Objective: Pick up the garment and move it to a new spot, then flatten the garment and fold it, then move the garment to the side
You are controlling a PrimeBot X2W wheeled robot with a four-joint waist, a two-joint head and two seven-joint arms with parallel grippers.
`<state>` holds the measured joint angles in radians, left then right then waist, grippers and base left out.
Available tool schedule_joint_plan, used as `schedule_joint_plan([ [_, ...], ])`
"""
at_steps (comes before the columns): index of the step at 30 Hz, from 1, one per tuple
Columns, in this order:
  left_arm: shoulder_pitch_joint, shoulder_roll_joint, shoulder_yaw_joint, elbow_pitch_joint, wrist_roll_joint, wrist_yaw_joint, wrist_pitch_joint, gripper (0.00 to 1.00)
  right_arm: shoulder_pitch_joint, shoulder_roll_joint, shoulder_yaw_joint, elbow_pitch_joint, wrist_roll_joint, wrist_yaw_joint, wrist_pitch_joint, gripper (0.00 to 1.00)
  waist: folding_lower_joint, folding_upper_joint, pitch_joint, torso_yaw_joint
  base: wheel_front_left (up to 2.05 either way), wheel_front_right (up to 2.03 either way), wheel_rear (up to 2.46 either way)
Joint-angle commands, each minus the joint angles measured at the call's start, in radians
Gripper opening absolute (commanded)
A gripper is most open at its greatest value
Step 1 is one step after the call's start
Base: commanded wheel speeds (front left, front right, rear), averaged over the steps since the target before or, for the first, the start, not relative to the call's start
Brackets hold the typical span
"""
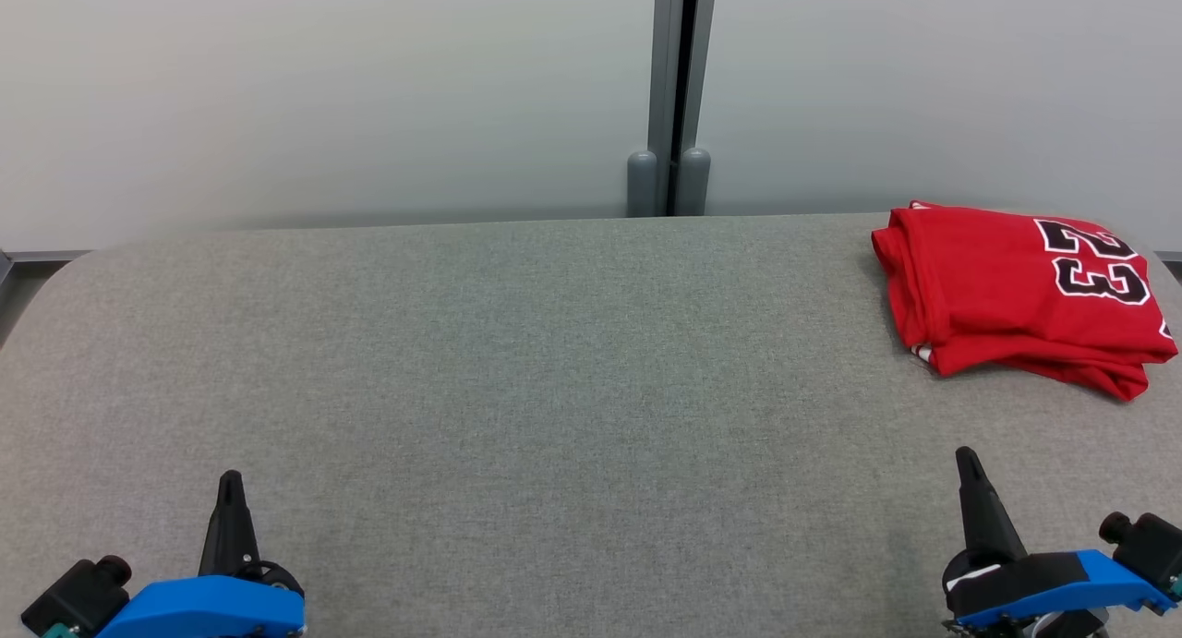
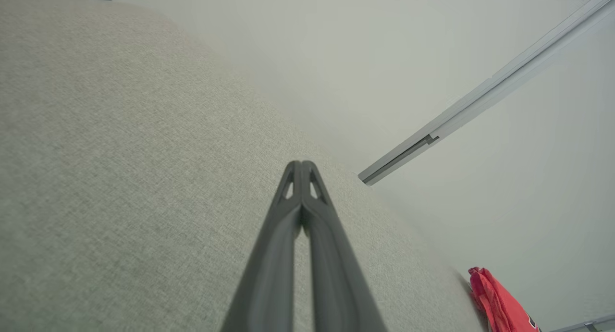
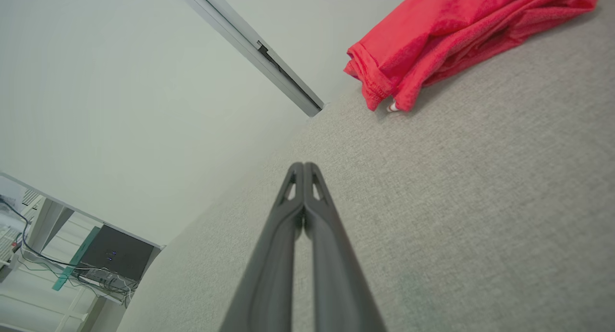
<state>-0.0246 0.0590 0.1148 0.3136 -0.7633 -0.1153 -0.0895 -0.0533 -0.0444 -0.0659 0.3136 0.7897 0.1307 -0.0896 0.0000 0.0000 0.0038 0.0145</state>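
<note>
left hand (image 1: 229, 486) and right hand (image 1: 967, 461) shut and empty at the near edge, folded garment (image 1: 1011, 282) set aside at far right.
both hands are seen low over the grey counter (image 1: 554, 370), fingers pressed together, nothing held. the red garment is laid folded near the far right corner, well apart from the left hand, ahead of the right hand, and touched by neither. the last step, moving it to the side, is judged done or all but done; little more seems called for than that the pile be left undisturbed.

Grey fabric surface (image 1: 517, 343) — pale wall (image 1: 323, 93) behind; grey post (image 1: 679, 93).
</note>
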Motion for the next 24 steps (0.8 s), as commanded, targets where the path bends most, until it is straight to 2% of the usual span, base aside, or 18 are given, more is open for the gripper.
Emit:
schedule_joint_plan([
  [1,-0.027,0.004,-0.002,-0.017,-0.032,-0.006,0.006,0.00,-0.027,-0.006,-0.004,-0.017,0.032,0.000,0.006,0.00,0.0000,0.0000,0.000,0.000,0.00,0.00,0.00],
  [24,-0.051,-0.001,-0.001,-0.036,-0.318,-0.010,0.076,0.00,-0.039,-0.007,-0.021,-0.037,0.310,0.000,0.077,0.00,0.0000,0.0000,0.000,-0.004,0.00,0.00,0.00],
])
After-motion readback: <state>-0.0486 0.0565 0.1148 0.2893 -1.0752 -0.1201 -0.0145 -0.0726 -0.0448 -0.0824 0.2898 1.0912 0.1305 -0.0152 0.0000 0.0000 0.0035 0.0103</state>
